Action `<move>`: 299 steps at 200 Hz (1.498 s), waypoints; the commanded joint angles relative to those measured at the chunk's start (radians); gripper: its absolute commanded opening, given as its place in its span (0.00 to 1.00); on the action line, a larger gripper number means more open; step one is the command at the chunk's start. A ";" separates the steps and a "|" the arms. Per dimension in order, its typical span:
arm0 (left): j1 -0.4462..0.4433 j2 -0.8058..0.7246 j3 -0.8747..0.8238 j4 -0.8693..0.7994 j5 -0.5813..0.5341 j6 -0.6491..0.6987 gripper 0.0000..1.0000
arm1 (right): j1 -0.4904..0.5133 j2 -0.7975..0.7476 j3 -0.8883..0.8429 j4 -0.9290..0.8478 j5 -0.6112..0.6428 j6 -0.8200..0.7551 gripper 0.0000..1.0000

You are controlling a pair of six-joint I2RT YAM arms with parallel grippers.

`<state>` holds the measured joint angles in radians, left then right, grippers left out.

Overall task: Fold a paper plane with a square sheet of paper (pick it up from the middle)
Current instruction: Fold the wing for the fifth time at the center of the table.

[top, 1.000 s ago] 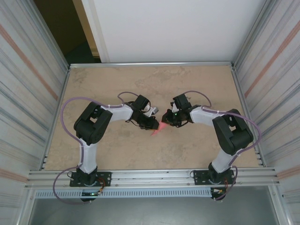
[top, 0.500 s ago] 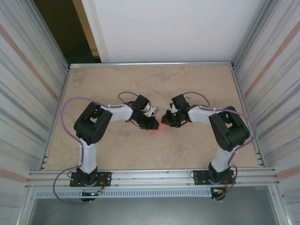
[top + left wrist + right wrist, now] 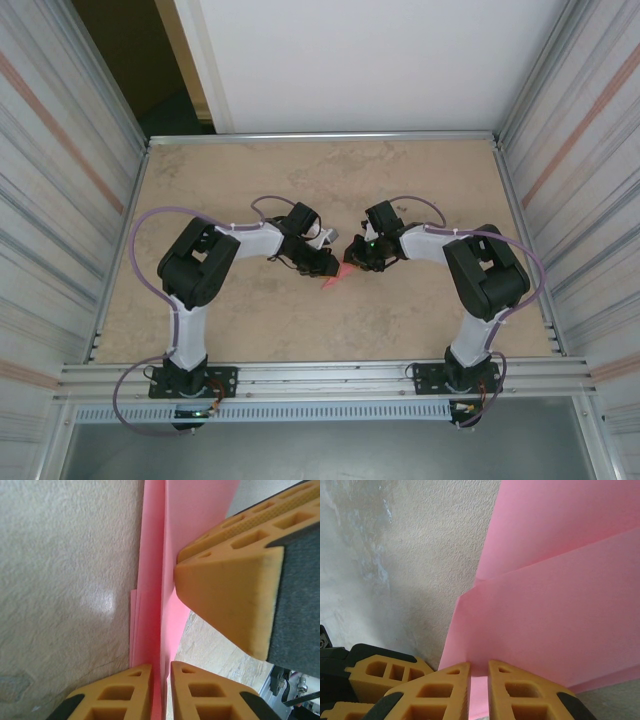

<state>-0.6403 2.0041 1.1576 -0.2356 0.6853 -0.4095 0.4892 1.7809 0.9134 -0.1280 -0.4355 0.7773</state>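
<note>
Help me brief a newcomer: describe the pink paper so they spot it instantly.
Start at the beige table and look near its middle. There between the left tool and the right tool is the pink paper. It is the only bright, creased, pointed thing there.

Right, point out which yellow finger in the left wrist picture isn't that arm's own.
The large finger at upper right, reaching in from the side against the pink paper. That arm's own two fingers sit at the bottom edge.

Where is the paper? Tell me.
In the top view the paper is at mid-table, with the left gripper on its left and the right gripper on its right.
</note>
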 commanded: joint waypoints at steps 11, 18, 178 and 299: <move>0.001 0.038 -0.035 -0.099 -0.099 0.003 0.19 | -0.009 0.020 -0.005 -0.035 0.012 -0.004 0.15; 0.003 0.037 -0.033 -0.099 -0.098 0.003 0.19 | -0.009 0.021 -0.007 -0.035 0.012 -0.005 0.16; 0.014 -0.222 0.011 -0.221 -0.203 0.021 0.33 | -0.013 0.046 -0.033 -0.028 0.029 -0.035 0.15; -0.056 -0.095 0.083 -0.127 -0.117 -0.027 0.05 | -0.017 0.061 -0.025 -0.030 0.014 -0.043 0.11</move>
<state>-0.6952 1.8656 1.1923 -0.3405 0.5415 -0.4397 0.4820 1.7985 0.9054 -0.1081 -0.4484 0.7689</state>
